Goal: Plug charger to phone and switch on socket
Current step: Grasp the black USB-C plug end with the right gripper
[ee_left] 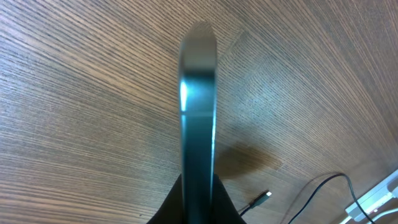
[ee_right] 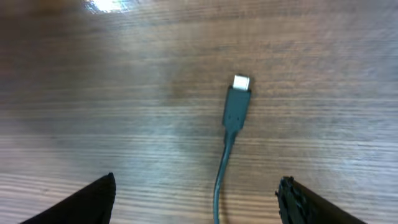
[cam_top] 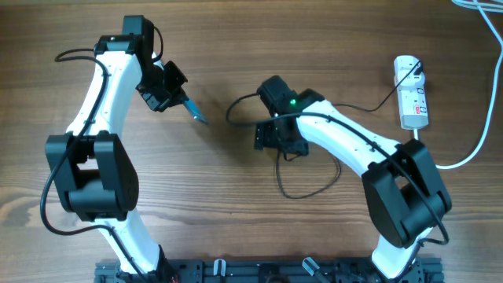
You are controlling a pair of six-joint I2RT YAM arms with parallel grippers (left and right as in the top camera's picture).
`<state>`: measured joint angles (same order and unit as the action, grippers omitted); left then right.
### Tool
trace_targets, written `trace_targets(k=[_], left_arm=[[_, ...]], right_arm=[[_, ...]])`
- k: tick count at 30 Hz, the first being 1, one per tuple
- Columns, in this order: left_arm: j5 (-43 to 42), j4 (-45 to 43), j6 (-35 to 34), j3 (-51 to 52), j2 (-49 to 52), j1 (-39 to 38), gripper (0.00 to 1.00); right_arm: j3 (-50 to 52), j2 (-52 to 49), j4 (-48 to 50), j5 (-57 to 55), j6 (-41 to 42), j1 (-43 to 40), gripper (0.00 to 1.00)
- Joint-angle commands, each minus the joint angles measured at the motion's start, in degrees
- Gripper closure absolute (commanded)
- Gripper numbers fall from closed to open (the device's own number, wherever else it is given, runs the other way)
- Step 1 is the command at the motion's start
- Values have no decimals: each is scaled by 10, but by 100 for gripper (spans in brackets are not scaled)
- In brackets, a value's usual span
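Wood-grain table (cam_top: 236, 244) with two arms at work. The left gripper (cam_top: 174, 96) is clamped on the phone (cam_top: 195, 112), holding it up off the table, edge toward the overhead camera. In the left wrist view the phone (ee_left: 198, 124) shows only as a narrow teal edge, so its screen cannot be read.

The right gripper (ee_right: 196, 208) stands wide open near the table's middle. The charger (ee_right: 220, 177) lies loose on the wood, its connector tip (ee_right: 236, 102) ahead of the two spread fingers (ee_right: 93, 199) and touching neither. The tip lies well apart from the phone.

The socket (cam_top: 411, 94) lies at the table's right side, beyond the right arm, with a black plug (cam_top: 414, 75) seated in it. Its white cord (cam_top: 479, 149) curves off alongside.
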<state>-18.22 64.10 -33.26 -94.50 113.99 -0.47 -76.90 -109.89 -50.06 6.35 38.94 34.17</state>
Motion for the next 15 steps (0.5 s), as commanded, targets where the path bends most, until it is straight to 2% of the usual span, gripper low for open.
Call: trace_targets(k=[1,4,10,15], left_arm=[[1,0,9,-1,-16,2,96],[1,0,9,-1,-16,2,96],[0,3,9,-1,-16,2,96],[1,7,9,-1,-16,2,96]], right_arm=[[-26,-6,-10,-29,-13,-4,17],[-25,-27,-1,-34,-10,-4,16],[-25,-78,17,-33,-10,-5,1],[-25,-78,20,-35,-10,-5,2]])
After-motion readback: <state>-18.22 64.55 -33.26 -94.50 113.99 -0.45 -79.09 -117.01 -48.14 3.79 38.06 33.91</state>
